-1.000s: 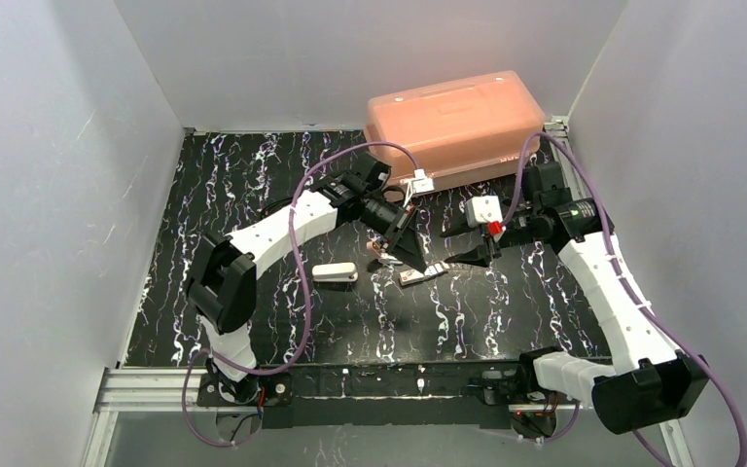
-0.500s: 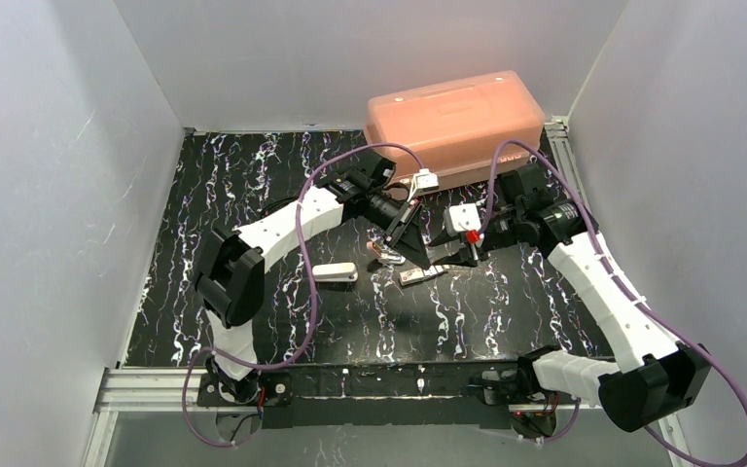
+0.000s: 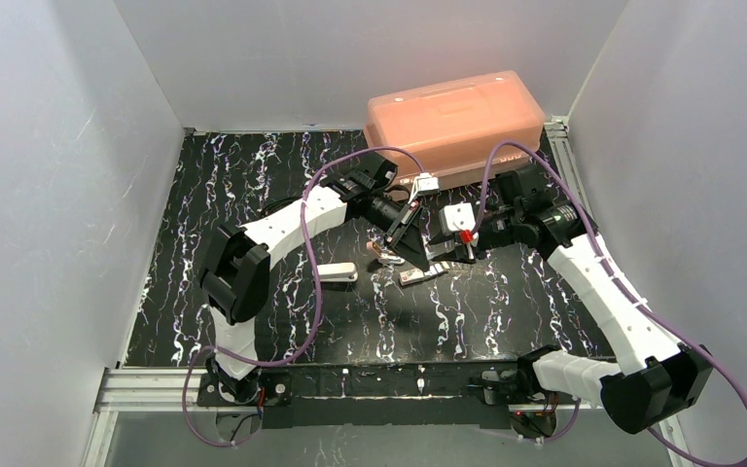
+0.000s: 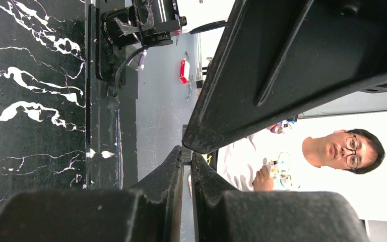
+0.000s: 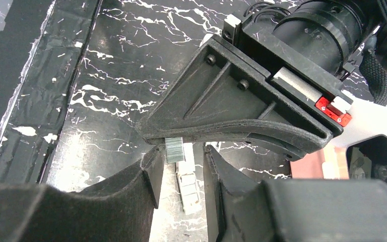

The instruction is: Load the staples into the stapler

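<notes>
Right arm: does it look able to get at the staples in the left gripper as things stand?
Probably yes. The staples stick out below the shut tip of the left gripper and sit between the open fingers of the right gripper, with nothing in between.

Top cam overhead; wrist cams close, sharing left gripper (image 5: 167,137).

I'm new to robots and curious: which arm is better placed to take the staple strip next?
Probably the right: the right gripper has its fingers either side of the staple strip, which the shut left gripper pinches at its tip.
</notes>
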Robot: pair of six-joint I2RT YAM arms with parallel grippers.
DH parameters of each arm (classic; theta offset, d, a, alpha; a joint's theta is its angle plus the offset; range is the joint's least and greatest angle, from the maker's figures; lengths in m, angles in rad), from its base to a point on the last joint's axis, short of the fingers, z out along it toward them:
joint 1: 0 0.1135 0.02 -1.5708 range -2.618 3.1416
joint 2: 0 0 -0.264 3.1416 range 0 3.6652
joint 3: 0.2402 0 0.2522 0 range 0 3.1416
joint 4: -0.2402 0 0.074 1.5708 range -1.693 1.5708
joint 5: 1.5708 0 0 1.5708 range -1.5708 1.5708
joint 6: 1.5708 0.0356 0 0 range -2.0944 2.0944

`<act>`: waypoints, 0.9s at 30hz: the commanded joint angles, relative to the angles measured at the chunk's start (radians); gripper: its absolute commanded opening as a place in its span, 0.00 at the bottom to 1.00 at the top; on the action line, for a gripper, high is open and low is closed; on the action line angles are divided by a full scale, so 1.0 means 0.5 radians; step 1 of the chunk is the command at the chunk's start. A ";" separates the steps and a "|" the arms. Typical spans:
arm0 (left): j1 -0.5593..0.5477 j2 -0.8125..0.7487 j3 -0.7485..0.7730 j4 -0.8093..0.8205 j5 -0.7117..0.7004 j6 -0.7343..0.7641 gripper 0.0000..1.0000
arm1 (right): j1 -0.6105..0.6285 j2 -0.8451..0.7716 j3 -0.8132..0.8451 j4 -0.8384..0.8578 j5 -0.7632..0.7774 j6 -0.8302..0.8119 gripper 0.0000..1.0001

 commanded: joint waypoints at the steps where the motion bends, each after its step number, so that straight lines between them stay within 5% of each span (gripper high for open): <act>1: 0.018 -0.023 0.067 -0.056 0.067 0.025 0.00 | 0.014 -0.061 -0.009 -0.027 0.029 -0.017 0.43; 27: 0.018 0.001 0.073 -0.056 0.093 0.023 0.00 | 0.051 -0.050 -0.023 -0.087 0.090 -0.058 0.26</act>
